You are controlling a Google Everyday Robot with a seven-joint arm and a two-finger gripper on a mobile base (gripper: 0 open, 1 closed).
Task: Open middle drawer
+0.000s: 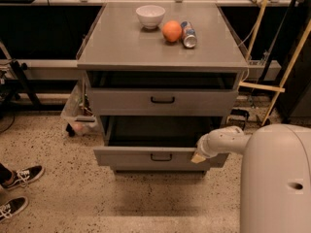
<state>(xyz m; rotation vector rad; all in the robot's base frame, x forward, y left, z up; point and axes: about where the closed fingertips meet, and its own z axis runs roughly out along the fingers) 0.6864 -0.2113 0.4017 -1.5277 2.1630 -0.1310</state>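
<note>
Speckled floor (73,198) lay under the cabinet (121,47); my end effector (198,158) sat at the pulled-out middle drawer's (131,157) three o'clock end, its grip impossible to tell.

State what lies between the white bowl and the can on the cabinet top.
An orange, seen in the camera view, lies between the bowl and the can. The gripper is lower down, at the front of the middle drawer.

Grey cabinet top (126,47), white bowl (150,16), orange (171,31), can (188,34) on its side; gripper (198,158) at middle drawer (126,157) front
</note>
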